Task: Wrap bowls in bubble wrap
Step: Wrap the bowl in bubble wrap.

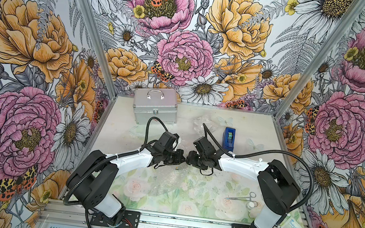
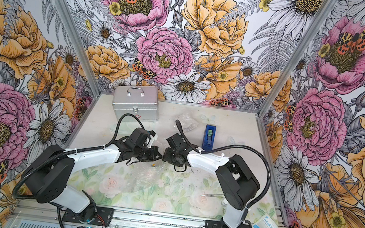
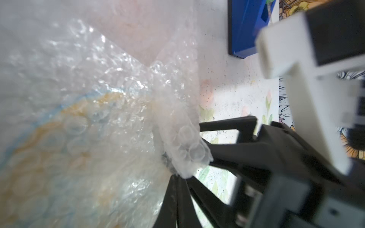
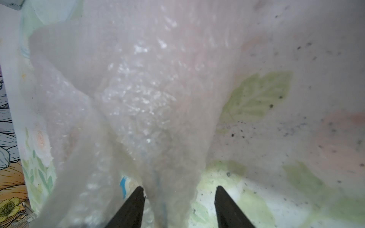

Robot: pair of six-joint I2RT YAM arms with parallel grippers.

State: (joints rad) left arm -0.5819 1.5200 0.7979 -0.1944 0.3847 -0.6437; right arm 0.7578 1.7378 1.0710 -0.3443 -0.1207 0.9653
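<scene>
One bowl (image 3: 49,138) sits in the middle of the worktop (image 1: 119,135), under the bubble wrap (image 3: 98,75); its blue and yellow show through. The left jaws are shut tight on a bunch of wrap by the bowl. The right jaws stand half open around that bunch and do not pinch it. I think the wrap is being gathered up. Next, the right jaws should squeeze the bunch gently. The arms are nose to nose and could bump. The blue tape holder (image 1: 228,138) waits far right, the silver case (image 1: 154,107) far left.
</scene>
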